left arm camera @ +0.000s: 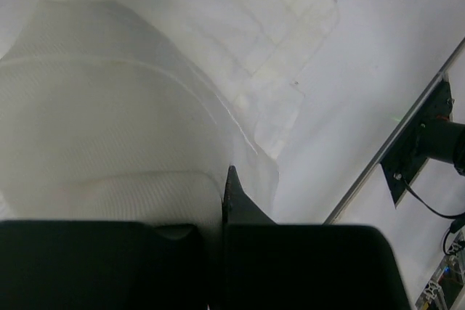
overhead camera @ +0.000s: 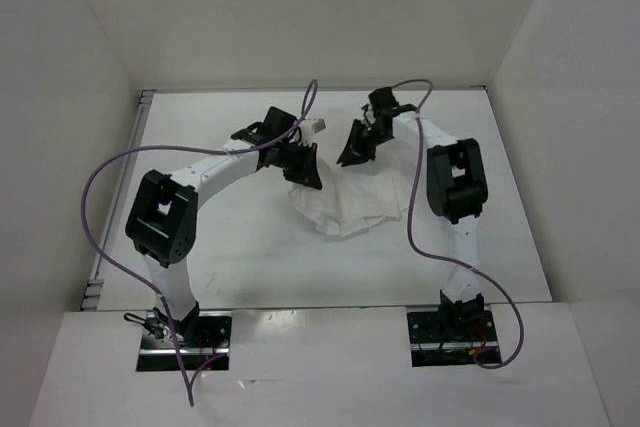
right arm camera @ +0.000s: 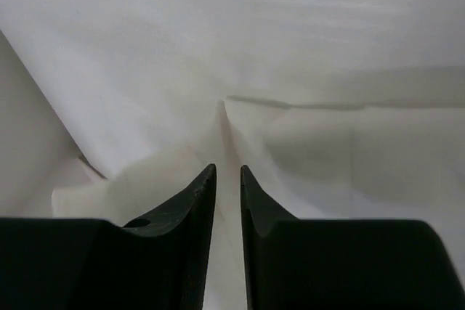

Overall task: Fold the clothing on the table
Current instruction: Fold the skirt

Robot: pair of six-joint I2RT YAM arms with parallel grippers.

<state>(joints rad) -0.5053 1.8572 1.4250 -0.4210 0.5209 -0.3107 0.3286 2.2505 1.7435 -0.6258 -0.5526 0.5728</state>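
Note:
The clothing [overhead camera: 345, 205] is a wrinkled white garment bunched at the middle of the table [overhead camera: 240, 267]. My left gripper [overhead camera: 305, 169] is at the garment's upper left edge and my right gripper [overhead camera: 352, 147] just above its top. In the left wrist view, the left gripper [left arm camera: 224, 181] is shut on the clothing [left arm camera: 109, 121], which drapes over and hides one finger. In the right wrist view, the right gripper [right arm camera: 227, 170] has its jaws a little apart, with a raised ridge of the clothing [right arm camera: 305, 143] running between them.
White walls [overhead camera: 60, 147] enclose the table on the left, back and right. A thin metal rim [left arm camera: 392, 143] runs along the table's near edge, and the arm bases [overhead camera: 185, 332] are bolted there. Purple cables [overhead camera: 100, 197] loop beside both arms.

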